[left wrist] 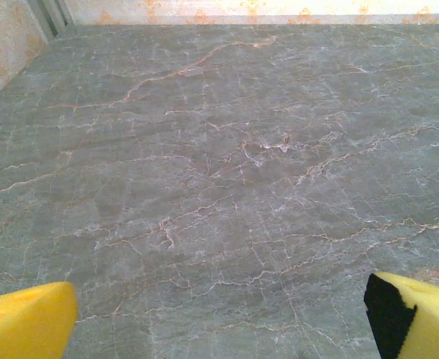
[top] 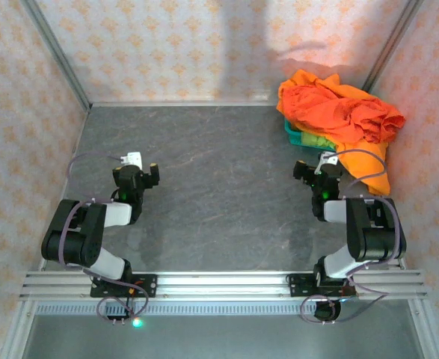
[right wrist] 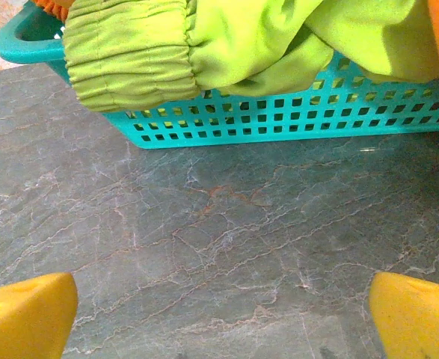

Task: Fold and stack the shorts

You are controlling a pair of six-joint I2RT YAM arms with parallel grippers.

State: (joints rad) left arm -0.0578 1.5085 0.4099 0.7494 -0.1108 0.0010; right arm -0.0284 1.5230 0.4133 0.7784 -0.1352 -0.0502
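Observation:
A heap of bright orange shorts [top: 339,108] spills over a teal mesh basket [top: 292,134] at the far right of the table, one orange piece hanging down the basket's right side. Lime-green shorts [right wrist: 204,45] with a gathered waist droop over the basket's [right wrist: 279,116] near wall, a short way ahead of my right gripper [right wrist: 223,318], which is open with bare table between its yellow fingers [right wrist: 25,314]. My left gripper [left wrist: 219,318] is open too, over bare grey marble on the left side [top: 140,168]. The right gripper [top: 320,168] sits just short of the basket.
Patterned walls with metal corner posts close in the grey marble table [top: 219,179] on three sides. A metal rail [top: 226,284] with both arm bases runs along the near edge. Grey and purple cables loop by each arm.

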